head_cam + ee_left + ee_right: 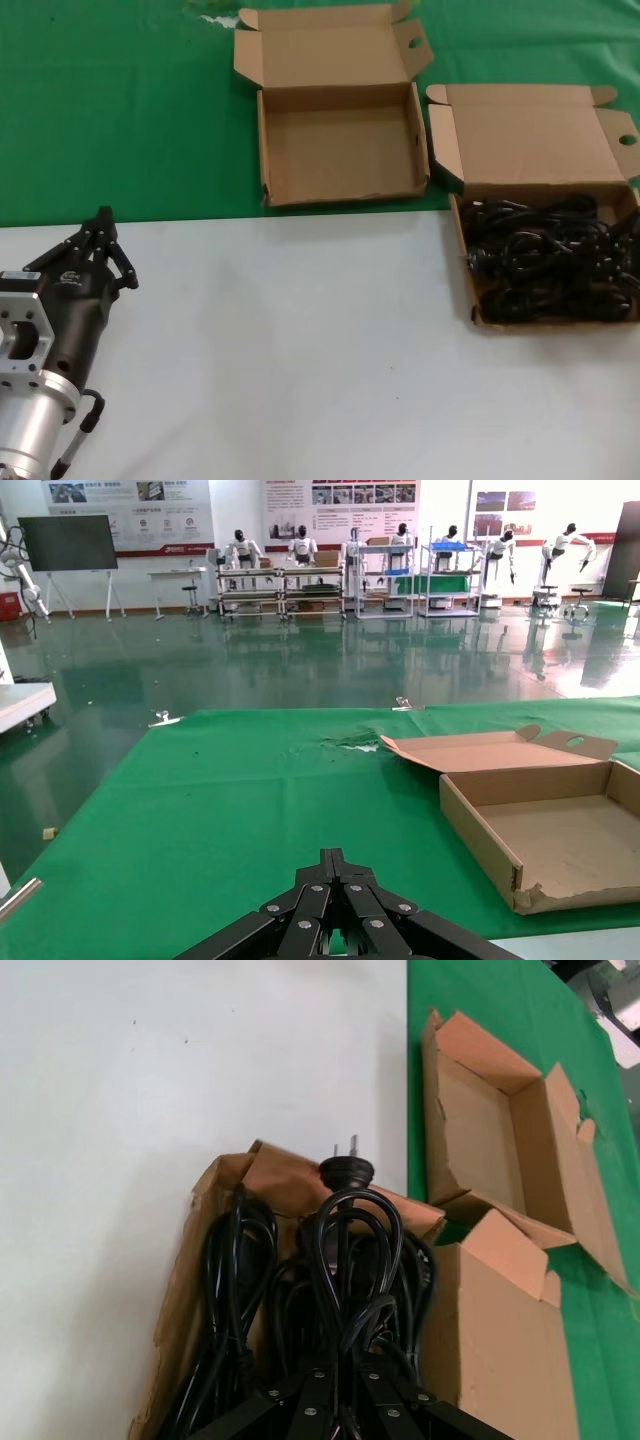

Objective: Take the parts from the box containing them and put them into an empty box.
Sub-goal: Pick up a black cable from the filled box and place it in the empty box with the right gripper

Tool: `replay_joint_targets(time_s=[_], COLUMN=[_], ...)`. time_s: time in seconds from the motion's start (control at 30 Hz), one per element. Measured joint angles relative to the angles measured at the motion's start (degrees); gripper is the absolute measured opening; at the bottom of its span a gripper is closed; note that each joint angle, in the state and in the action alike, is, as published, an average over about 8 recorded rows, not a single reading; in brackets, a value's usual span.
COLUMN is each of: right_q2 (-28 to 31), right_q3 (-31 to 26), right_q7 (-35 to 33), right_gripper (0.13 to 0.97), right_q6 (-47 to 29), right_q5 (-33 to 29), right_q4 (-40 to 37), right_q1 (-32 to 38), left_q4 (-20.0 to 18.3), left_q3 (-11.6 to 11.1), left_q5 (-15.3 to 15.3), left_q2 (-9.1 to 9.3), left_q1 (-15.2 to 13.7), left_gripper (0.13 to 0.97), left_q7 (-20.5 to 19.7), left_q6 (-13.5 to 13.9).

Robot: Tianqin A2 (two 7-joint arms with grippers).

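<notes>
1. Your right claw [340, 1400] is down in the full box [200, 1270], clenched on a looped cord [350, 1250].
2. That box sits at the table's right, its cords [550, 250] piled inside.
3. The empty box [340, 190] lies just left of it on the green mat [120, 110].
4. Your left claw [103, 222] rests clenched, well apart.

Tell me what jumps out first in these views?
The black cords heaped in the right-hand box, one loop rising between the right gripper's fingers in its wrist view. Beside it, on the green mat, the empty box lies open. The left gripper waits near left.
</notes>
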Motion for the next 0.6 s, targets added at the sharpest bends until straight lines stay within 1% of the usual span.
replay_joint_targets(time_s=[0.2, 0.33, 0.6], right_q2=[3.1, 4.4, 4.2], right_q3=[0.4, 0.8, 1.6], right_q7=[7.1, 10.7, 12.9], right_gripper=[0.150, 0.147, 0.147], right_q6=[-1.4, -2.0, -1.9], right_q5=[0.0, 0.1, 0.5], right_q4=[6.2, 8.8, 9.7], right_q1=[-1.3, -1.1, 1.3], left_q4=[0.0, 0.0, 0.0], left_q3=[0.0, 0.0, 0.0], left_q5=[0.0, 0.0, 0.0], left_q2=[0.00, 0.00, 0.00], left_q1=[0.0, 0.0, 0.0], left_gripper=[0.139, 0.139, 0.139], left_q7=[0.0, 0.0, 0.0], left_q6=[0.0, 0.0, 0.0])
